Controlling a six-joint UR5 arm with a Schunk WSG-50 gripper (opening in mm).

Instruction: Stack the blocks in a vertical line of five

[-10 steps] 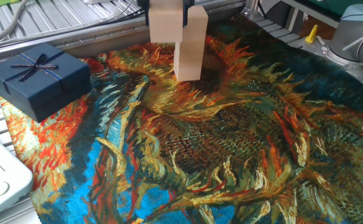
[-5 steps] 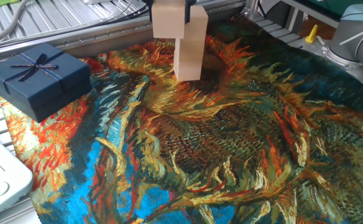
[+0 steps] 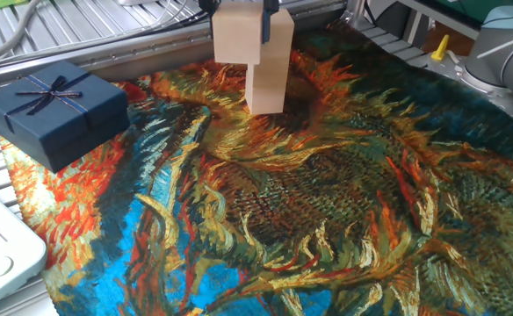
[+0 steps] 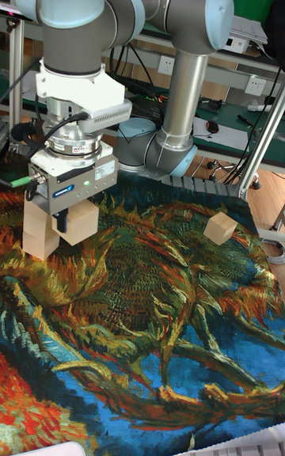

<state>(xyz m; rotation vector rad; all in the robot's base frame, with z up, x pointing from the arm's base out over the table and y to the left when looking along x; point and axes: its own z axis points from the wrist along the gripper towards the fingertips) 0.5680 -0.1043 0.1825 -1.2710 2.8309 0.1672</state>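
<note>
The stack (image 3: 267,70) stands two blocks high; the gripper (image 4: 66,222) is clamped on a third block (image 4: 80,222) beside it, and another block (image 4: 221,227) lies apart

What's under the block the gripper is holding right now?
The held block hangs beside the short stack of blocks, above the patterned cloth. The gripper covers the stack's top, so I cannot tell whether the block overlaps it.
</note>
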